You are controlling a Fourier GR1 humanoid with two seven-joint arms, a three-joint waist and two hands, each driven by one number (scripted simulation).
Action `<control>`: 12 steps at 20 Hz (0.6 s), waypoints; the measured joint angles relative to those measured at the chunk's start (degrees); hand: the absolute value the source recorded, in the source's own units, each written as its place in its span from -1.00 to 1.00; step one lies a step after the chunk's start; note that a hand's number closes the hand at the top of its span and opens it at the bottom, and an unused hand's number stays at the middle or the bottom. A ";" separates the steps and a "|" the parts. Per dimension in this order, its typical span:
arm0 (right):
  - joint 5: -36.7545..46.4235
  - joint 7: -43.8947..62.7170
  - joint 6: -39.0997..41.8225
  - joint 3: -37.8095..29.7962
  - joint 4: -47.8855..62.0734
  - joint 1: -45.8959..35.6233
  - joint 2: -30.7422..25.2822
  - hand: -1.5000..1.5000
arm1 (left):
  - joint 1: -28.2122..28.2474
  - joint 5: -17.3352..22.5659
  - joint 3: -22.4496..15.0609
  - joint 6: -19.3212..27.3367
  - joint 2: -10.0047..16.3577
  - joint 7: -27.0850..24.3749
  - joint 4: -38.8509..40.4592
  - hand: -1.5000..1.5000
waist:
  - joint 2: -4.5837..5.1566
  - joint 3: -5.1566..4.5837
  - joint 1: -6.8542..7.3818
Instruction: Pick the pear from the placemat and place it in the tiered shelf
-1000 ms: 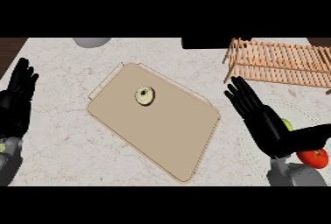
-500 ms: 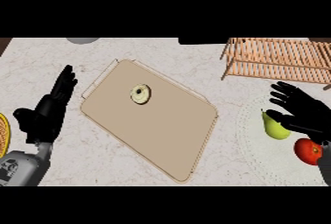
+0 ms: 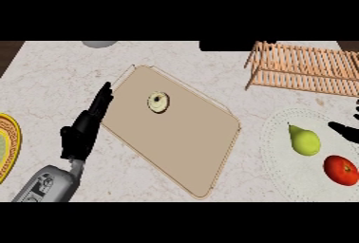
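Observation:
A tan board [image 3: 175,142] lies slantwise on the marble counter. On its upper part stands a small pale yellow-green round thing with a dark spot on top, with nothing touching it. My left hand [image 3: 82,130] is open with straight fingers pointing up along the board's left edge, a short way left of the round thing. Only straight fingertips of my right hand [image 3: 344,129] show at the right edge, holding nothing. The wooden tiered shelf [image 3: 305,66] stands at the back right.
A white round placemat [image 3: 280,156] at the right holds a green pear [image 3: 304,141] and a red fruit [image 3: 341,170]. A yellow plate [image 3: 8,147] sits at the left edge. A grey object [image 3: 99,43] shows at the top.
My left hand has moved right, up to the tan board's left edge. My right hand has drawn off to the right edge, uncovering the green pear and red fruit.

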 measured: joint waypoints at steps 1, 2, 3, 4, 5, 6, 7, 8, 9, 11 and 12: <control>-0.61 -1.04 2.00 -0.90 2.53 -1.37 -0.48 -1.00 | 0.52 -0.35 -0.22 -0.09 -0.51 -0.28 0.03 0.00 | -0.13 -0.01 0.14; -1.25 -1.00 4.68 -1.10 3.43 -1.89 -1.12 -1.00 | 0.60 -0.52 -0.21 -0.44 -0.78 -0.39 0.24 0.00 | -0.25 -0.02 0.13; -1.77 -0.75 7.91 -1.12 4.64 -2.75 -2.30 -1.00 | 0.46 -0.88 -0.39 -0.21 -1.05 0.00 -0.05 0.00 | -0.32 -0.01 0.27; -1.70 -0.05 10.60 -0.49 5.11 -3.39 -3.28 -1.00 | 0.24 -1.03 -0.27 -0.24 -1.14 0.25 -0.07 0.00 | -0.40 -0.03 0.31; -1.53 0.82 13.12 0.13 5.98 -4.47 -4.27 -1.00 | 0.22 -1.18 -0.33 -0.43 -1.33 0.25 0.12 0.00 | -0.42 -0.03 0.44; -1.27 1.60 15.93 0.80 6.71 -5.42 -5.59 -1.00 | 0.04 -1.35 -0.29 -0.34 -1.72 0.18 0.50 0.00 | -0.42 -0.03 0.54; -0.83 2.76 17.96 1.68 6.69 -6.53 -6.52 -1.00 | 0.14 -1.60 -0.39 -0.25 -2.11 0.00 0.68 0.00 | -0.47 -0.05 0.58; -0.23 4.03 19.32 2.66 6.83 -7.81 -6.87 -1.00 | -1.00 -1.80 -0.25 -0.22 -2.65 0.60 1.62 0.00 | -0.43 0.02 0.44; 0.22 5.14 21.10 3.22 7.51 -8.89 -7.74 -1.00 | -1.17 -2.21 -0.35 -0.06 -2.97 0.87 1.55 0.00 | -0.39 0.12 0.43; 1.19 7.61 24.25 4.37 9.15 -11.83 -9.17 -1.00 | -0.92 -2.67 -0.46 -0.42 -3.23 0.72 1.75 0.00 | -0.29 0.29 0.60; 1.69 8.96 25.32 5.04 9.32 -13.09 -9.45 -1.00 | -0.83 -2.85 -0.39 -0.23 -3.24 1.39 0.92 0.00 | -0.34 0.28 0.66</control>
